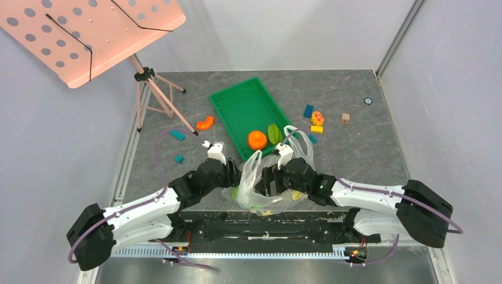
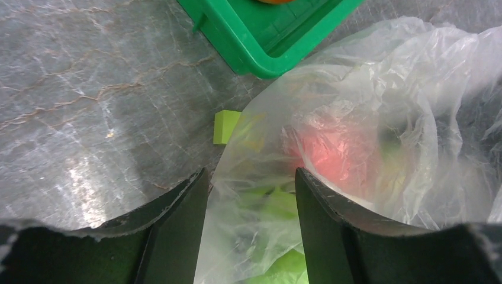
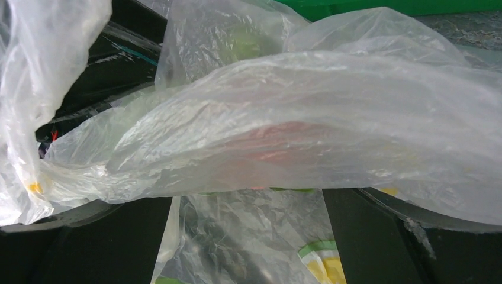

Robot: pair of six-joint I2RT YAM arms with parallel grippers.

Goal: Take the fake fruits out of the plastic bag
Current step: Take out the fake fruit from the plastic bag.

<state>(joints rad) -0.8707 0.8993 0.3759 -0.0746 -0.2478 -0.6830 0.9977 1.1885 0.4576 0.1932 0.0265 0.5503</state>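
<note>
The plastic bag (image 1: pixel 254 171) lies crumpled at the near edge between my two grippers. My left gripper (image 1: pixel 235 177) straddles the bag's left side; in the left wrist view its jaws (image 2: pixel 251 174) stand apart with bag film (image 2: pixel 367 89) between them. A pink peach (image 2: pixel 340 157) and green shapes show through the film. My right gripper (image 1: pixel 269 180) is at the bag's right side, wide open (image 3: pixel 248 201), with film (image 3: pixel 296 106) draped over and between its fingers and a pink blur (image 3: pixel 266 148) behind. The round orange (image 1: pixel 257 140) and the green ribbed oval (image 1: pixel 273 134) lie in the green tray (image 1: pixel 237 103).
The tray's corner (image 2: pixel 260 53) is just beyond the bag. A lime block (image 2: pixel 225 126) lies by the bag. An orange curved piece (image 1: pixel 205 123), teal blocks (image 1: pixel 177 135), coloured blocks (image 1: pixel 317 120) and a brown cube (image 1: pixel 345 118) dot the table. A tripod (image 1: pixel 157 94) stands back left.
</note>
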